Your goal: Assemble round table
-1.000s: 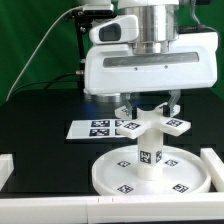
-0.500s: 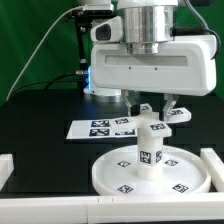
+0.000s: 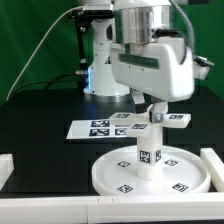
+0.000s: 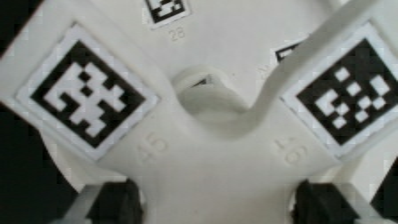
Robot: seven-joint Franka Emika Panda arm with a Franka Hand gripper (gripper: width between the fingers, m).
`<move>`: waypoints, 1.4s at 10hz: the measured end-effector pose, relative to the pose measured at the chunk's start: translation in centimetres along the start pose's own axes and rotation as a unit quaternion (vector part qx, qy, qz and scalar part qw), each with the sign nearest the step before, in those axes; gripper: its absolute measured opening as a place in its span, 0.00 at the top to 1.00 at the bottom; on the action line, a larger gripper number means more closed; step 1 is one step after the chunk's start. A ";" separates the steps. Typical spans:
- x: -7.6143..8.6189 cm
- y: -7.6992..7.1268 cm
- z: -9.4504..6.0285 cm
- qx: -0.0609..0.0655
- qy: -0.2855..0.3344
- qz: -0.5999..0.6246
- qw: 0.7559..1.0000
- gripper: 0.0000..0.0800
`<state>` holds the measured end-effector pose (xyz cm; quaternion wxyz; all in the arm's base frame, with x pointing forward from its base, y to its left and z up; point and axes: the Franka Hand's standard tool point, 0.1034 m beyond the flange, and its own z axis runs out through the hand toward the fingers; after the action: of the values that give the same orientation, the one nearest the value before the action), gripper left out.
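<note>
White plastic cross-shaped base (image 3: 158,120), pinched between the fingers (image 3: 155,108), sits atop the short cylinder leg (image 3: 150,148) on the rimmed round disc (image 3: 150,178); turning it squarely should avoid cross-threading.

The white, tagged disc (image 3: 150,175) lies flat. The leg (image 3: 151,148) stands upright on its hub. The cross base (image 3: 157,119) sits level atop the leg.
</note>
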<state>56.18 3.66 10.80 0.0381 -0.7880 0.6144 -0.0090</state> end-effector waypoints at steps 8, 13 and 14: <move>-0.1 -1.1 -2.2 0.025 0.000 -0.146 0.989 0.19; -1.1 -1.1 -1.8 0.021 0.004 -0.400 0.916 0.19; -1.0 -1.0 -1.7 0.012 0.008 -0.457 0.889 0.19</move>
<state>56.79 4.79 12.62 0.0347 -0.9811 0.1864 -0.0390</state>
